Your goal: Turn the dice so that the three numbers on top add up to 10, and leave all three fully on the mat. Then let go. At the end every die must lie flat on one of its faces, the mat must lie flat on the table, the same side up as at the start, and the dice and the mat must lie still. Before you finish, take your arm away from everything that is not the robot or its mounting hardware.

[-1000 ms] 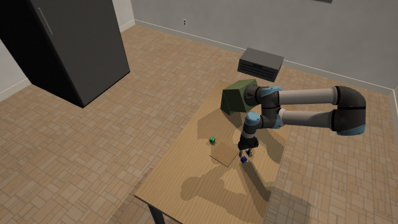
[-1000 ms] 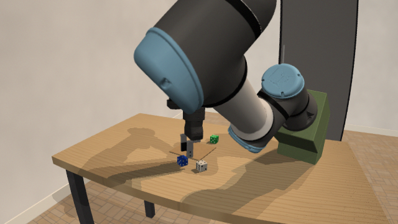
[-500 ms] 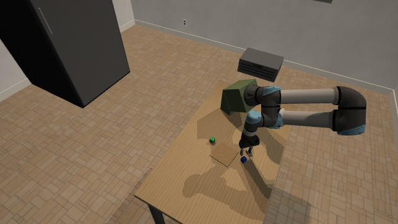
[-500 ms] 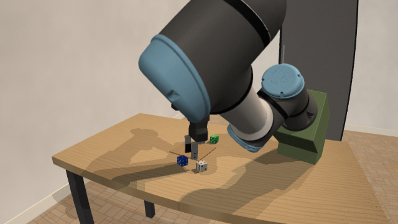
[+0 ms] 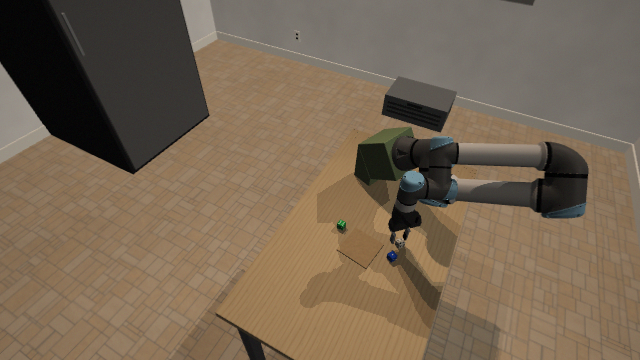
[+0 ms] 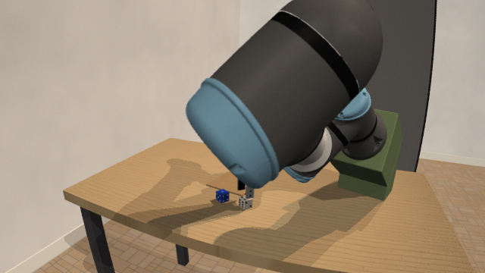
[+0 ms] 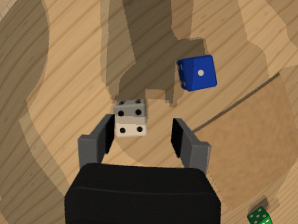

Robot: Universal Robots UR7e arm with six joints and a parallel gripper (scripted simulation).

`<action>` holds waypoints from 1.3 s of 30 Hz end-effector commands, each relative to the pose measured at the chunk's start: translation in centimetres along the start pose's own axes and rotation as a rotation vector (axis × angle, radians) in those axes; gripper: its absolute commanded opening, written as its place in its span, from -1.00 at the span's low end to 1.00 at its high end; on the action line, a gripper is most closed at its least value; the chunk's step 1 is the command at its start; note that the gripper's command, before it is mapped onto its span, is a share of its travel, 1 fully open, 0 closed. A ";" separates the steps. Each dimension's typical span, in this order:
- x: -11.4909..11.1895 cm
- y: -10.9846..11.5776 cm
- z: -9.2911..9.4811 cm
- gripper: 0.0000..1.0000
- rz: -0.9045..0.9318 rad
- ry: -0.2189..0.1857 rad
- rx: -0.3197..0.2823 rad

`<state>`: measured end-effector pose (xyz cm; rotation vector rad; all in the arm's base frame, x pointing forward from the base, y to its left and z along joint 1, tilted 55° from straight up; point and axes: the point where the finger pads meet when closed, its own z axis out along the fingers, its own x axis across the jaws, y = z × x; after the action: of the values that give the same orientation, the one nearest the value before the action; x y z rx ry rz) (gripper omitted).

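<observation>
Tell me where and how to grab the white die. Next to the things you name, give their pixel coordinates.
Grip the white die (image 5: 399, 243) (image 6: 245, 202) (image 7: 130, 119) by two opposite upright side faces, coming from above. It's a small cube on the table, apart from the blue die (image 5: 392, 256) (image 6: 222, 196) (image 7: 198, 73), so the open gripper (image 5: 400, 237) (image 7: 143, 128) should fit around it.

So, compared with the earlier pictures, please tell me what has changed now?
The gripper has moved toward the white die, going right and lower in the exterior view. It is open, and nothing has been taken hold of. The white die, the blue die, the green die and the mat stayed in place.
</observation>
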<state>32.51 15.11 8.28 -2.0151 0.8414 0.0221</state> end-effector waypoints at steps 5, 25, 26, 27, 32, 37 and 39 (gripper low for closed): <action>-1.4 1.0 -0.5 1.00 -0.001 0.004 0.004; -1.5 1.1 -0.5 1.00 -0.001 0.004 0.004; -1.5 1.1 -0.5 1.00 -0.001 0.004 0.004; -1.5 1.1 -0.5 1.00 -0.001 0.004 0.004; -1.5 1.1 -0.5 1.00 -0.001 0.004 0.004; -1.5 1.1 -0.5 1.00 -0.001 0.004 0.004; -1.5 1.1 -0.5 1.00 -0.001 0.004 0.004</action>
<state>30.56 15.22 8.26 -2.0121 0.8421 0.0167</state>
